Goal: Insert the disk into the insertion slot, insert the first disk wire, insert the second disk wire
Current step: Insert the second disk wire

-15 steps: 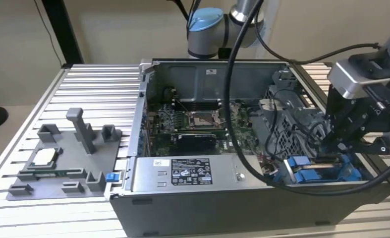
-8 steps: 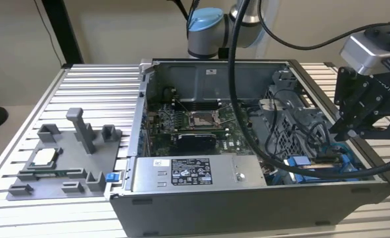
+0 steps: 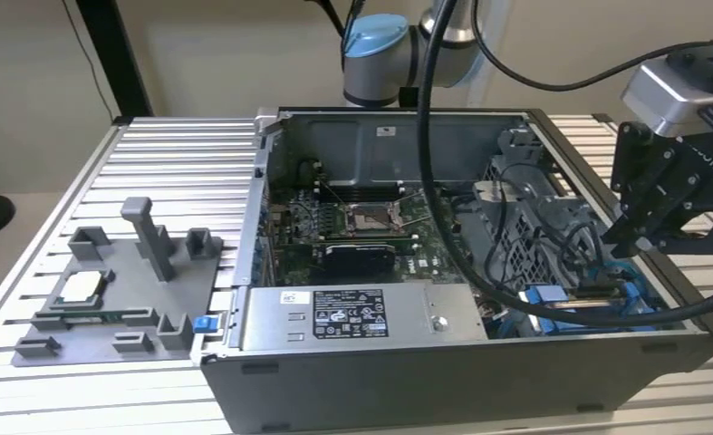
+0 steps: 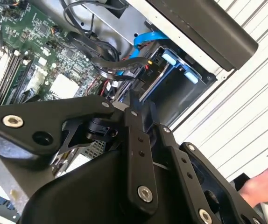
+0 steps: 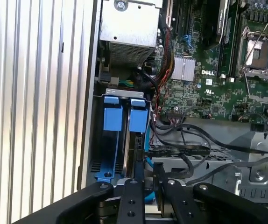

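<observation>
End effector: end effector [image 3: 631, 243] hangs over the 4 o'clock corner of the computer case [image 3: 453, 381] in the exterior view, just above the insertion slot [image 3: 562, 299]; grip state cannot tell.
Disk: the disk [image 5: 137, 156] looks seated in 1 side of the slot, its dark edge under a blue tab [image 5: 138, 120]. My read, not certain.
Slot: 2 blue tabs side by side in the first wrist view, grey metal around them.
Wires: black wire [image 5: 180, 150] lies just beside the bay; blue wire [image 4: 143, 39] loops next to it. Plugged or loose, cannot tell.
Step in hand: judged as the disk and wire end of the job. To do it well, keep the tool square to the bay and push straight along the rails, no twist.
Edges: case wall [image 3: 682, 299] close at 3 o'clock; power-supply box [image 3: 356, 313] at 9 o'clock of the bay; cables crowd the 12 o'clock side.
Open room: mostly straight up out of the case; slatted tabletop [image 3: 175, 154] is well apart at 9 o'clock.
Other: a person's hand [image 4: 264, 184] shows in the second wrist view.
</observation>
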Robot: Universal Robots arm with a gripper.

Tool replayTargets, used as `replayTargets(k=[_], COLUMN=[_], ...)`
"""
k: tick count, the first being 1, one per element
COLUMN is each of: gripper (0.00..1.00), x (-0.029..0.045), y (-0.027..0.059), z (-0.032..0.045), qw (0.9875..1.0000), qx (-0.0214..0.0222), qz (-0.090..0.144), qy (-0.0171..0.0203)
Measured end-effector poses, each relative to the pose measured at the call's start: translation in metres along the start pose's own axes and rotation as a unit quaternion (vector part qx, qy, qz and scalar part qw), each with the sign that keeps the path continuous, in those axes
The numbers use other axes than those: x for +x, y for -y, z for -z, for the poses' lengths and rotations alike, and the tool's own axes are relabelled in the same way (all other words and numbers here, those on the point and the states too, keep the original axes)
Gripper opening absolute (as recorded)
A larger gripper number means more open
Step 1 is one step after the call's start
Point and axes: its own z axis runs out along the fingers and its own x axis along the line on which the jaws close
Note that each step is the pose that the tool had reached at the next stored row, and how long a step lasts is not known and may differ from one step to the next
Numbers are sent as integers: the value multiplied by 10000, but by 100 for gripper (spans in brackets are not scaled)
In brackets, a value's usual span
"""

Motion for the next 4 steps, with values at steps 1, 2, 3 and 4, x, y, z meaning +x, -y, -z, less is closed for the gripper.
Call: replayTargets(k=[1, 2, 3, 4], gripper=[100, 100, 100, 100], x=[0, 0, 0, 0], y=[0, 0, 0, 0], z=[0, 0, 0, 0], qw=[10000, 10000, 10000, 10000], qx=[0, 0, 0, 0], qz=[0, 0, 0, 0], qy=[0, 0, 0, 0])
